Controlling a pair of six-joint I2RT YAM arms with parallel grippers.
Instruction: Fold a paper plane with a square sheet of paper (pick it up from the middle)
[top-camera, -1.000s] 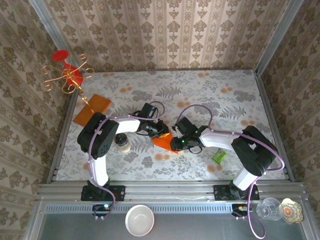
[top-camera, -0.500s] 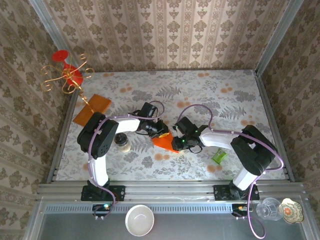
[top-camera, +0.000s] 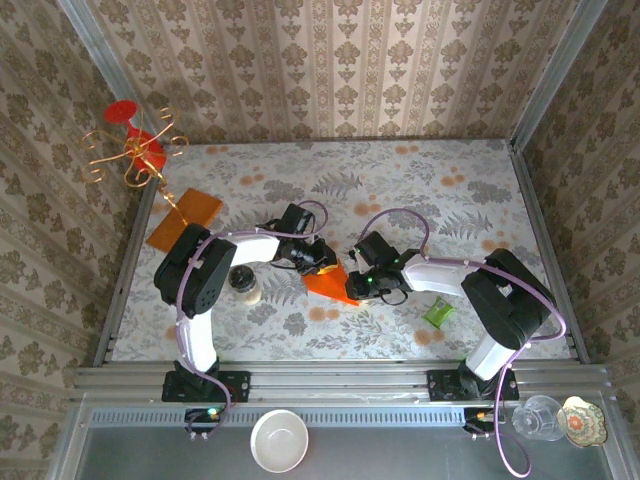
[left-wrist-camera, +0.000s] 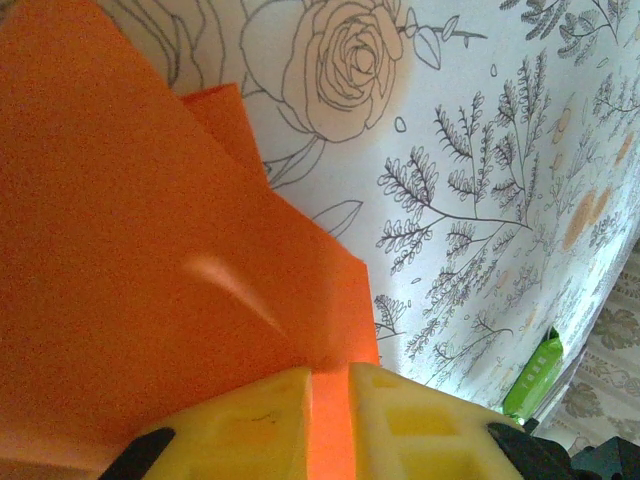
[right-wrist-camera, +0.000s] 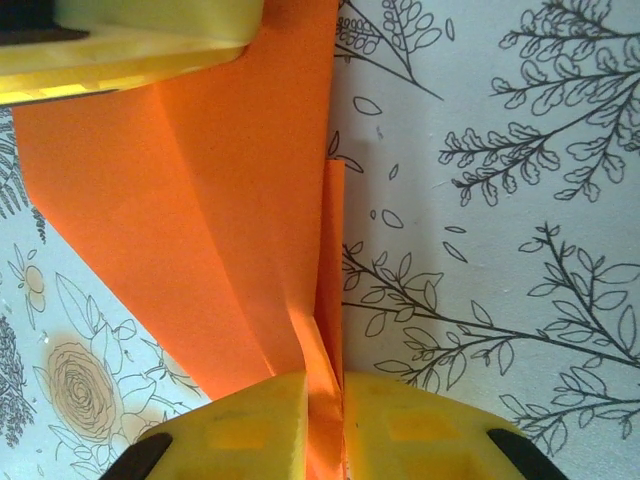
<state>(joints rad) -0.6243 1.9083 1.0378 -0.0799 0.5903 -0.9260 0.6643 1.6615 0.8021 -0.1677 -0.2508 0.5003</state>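
Fingers (left-wrist-camera: 250, 425) of my left gripper (top-camera: 320, 262) are pinching the paper's (top-camera: 330, 286) edge, and my right fingers (right-wrist-camera: 410, 430) are clamping its centre crease. Over the table (top-camera: 420, 190) both arms are bending inward, wrists low, holding the folded paper between them mid-table. Since a second ago my right gripper (top-camera: 366, 284) has been closing and shifting slightly right.

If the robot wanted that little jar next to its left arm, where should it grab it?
Probably around its round sides, near the top, coming straight down from above. The jar stands upright on the table, so its top faces up and the jaws could close across the middle of its round body. The left arm sits close on one side, so a sideways approach looks cramped.
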